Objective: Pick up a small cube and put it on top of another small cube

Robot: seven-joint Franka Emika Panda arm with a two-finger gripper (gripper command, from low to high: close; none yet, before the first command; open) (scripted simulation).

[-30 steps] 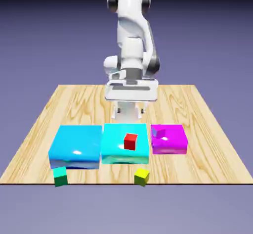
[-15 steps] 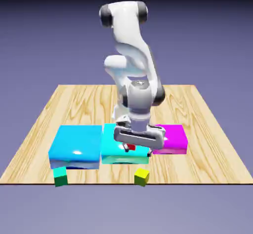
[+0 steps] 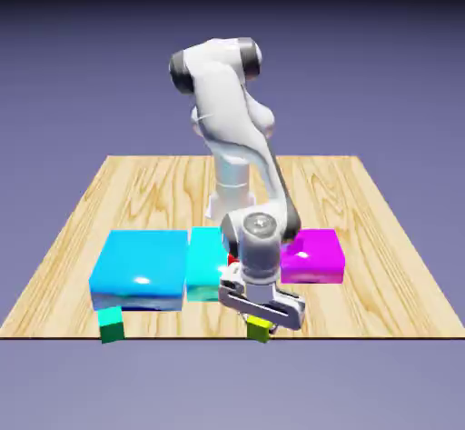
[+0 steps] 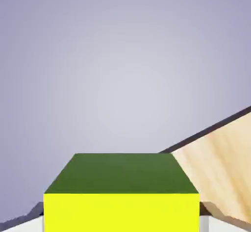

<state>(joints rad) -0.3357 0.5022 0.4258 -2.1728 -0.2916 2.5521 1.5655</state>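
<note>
Gripper down at the bench's near edge, clamped tight on the yellow cube, filling the hand view's bottom. Just behind, flat cyan blocks and magenta block. Further along the near edge toward the exterior view's left, green cube.

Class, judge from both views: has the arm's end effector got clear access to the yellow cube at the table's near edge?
Apparently yes: the end effector is already shut on the yellow cube, with nothing between.
</note>
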